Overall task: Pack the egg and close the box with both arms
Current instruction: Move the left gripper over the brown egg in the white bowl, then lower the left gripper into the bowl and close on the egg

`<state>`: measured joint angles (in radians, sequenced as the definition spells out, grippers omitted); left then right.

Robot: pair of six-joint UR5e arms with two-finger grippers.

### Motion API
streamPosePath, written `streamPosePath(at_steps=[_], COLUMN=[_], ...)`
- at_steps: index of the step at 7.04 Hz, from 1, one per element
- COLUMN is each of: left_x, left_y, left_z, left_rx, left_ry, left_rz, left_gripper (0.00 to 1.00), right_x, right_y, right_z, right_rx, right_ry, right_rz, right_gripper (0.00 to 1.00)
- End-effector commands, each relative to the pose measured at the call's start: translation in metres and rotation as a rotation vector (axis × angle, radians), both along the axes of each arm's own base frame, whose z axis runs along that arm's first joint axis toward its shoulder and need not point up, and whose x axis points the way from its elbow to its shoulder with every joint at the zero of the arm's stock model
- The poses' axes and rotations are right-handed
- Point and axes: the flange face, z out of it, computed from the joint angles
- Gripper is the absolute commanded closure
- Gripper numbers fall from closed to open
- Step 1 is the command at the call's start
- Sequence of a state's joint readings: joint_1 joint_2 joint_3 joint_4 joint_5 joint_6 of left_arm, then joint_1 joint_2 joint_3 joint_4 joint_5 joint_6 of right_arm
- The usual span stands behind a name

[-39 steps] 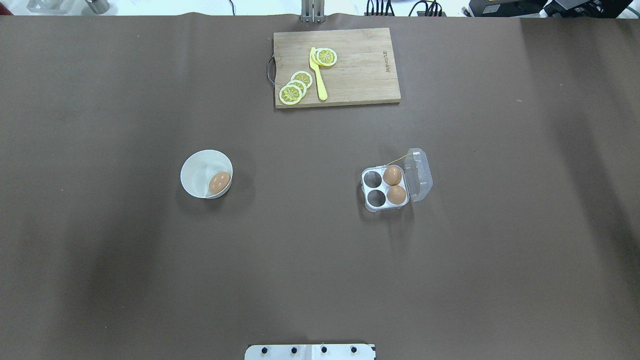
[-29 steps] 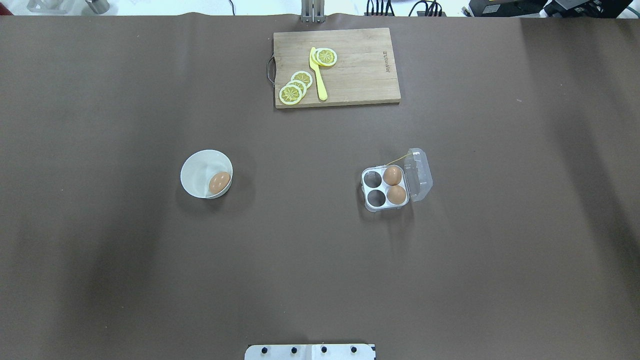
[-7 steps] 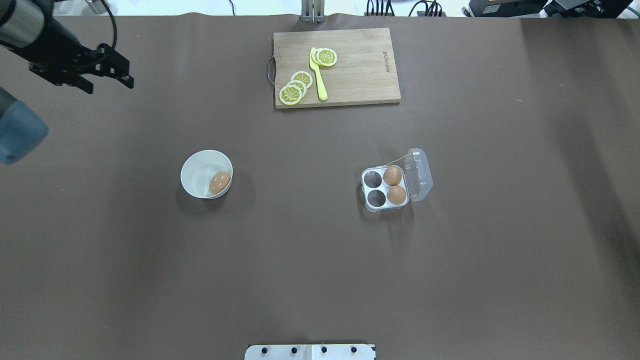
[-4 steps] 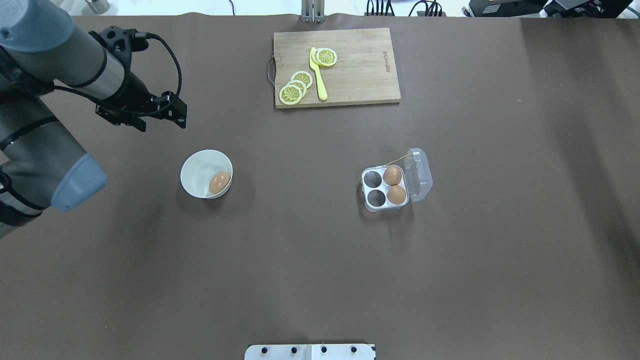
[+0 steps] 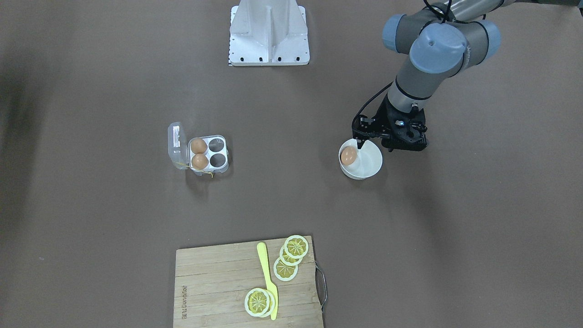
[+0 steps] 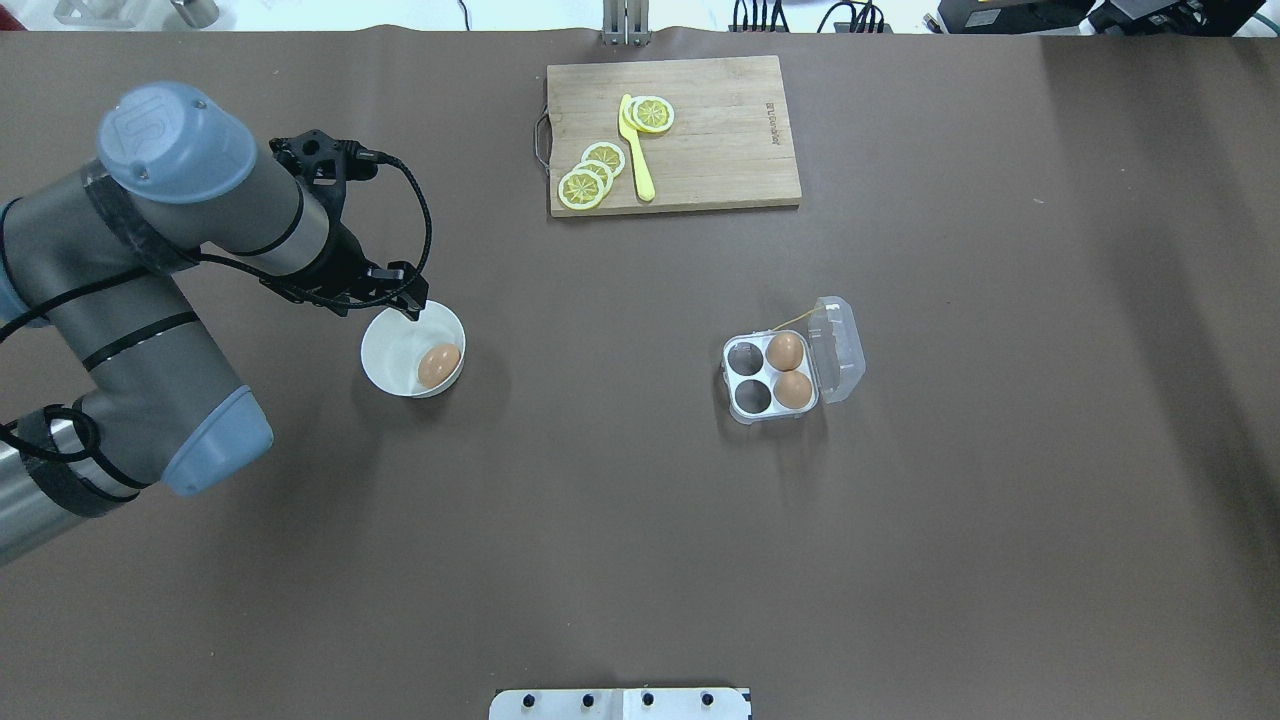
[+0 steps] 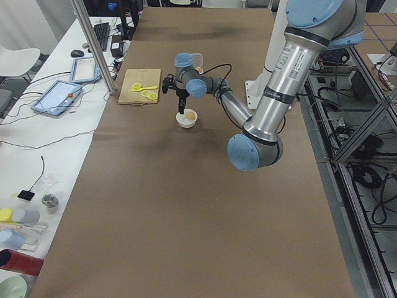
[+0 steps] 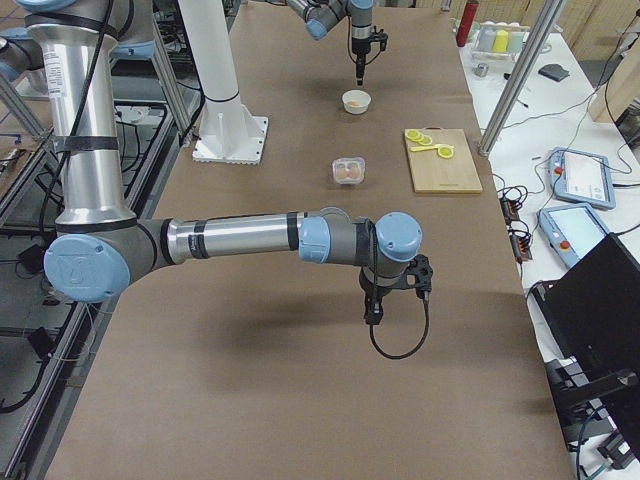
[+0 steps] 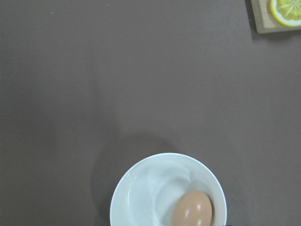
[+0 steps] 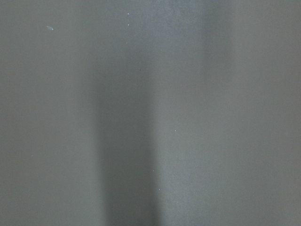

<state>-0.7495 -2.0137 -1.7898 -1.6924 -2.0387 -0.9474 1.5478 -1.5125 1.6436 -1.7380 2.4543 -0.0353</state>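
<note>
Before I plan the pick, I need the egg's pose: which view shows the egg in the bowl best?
Left wrist-mounted: the egg is largest there, unobstructed. Overhead and front-facing views show it small; side views, barely; right wrist, nothing.

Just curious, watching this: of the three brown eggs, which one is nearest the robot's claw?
The egg lying alone in the white bowl, just by the left gripper. The other two eggs sit in the clear box, well away from it.
</note>
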Motion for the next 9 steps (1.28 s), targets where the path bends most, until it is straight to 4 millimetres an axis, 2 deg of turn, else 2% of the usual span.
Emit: streamPosePath(at_steps=[1,3,5,6,9], left_x=[0.019,0.034,0.038,0.046,0.059], left_y=[0.009,0.006,0.006,0.012,0.004], left_z=[0.006,0.013,0.016,0.018,0.031], left_rx=[0.024,0.020,0.036,0.034,0.046], left_ry=[-0.023,-0.041,-0.055,-0.058,-0.044], left_rz=[0.029,0.047,0.051,0.066,0.069], left_gripper=[0.19,0.22,0.22,0.23,0.27], right_x=[-0.001,-0.001,-0.002,-0.002,-0.002], right_y=[-0.001,-0.001,-0.001,-0.001,-0.001], right_z=[-0.002,-0.002,-0.003,-0.003,-0.004], right_rx=[0.002,0.002,0.002,0.002,0.003], right_ry=[-0.009,-0.011,-0.025,-0.025,-0.025], right_rz=[0.000,-0.001,-0.001,-0.001,-0.001], right_gripper=[0.00,0.00,0.00,0.00,0.00])
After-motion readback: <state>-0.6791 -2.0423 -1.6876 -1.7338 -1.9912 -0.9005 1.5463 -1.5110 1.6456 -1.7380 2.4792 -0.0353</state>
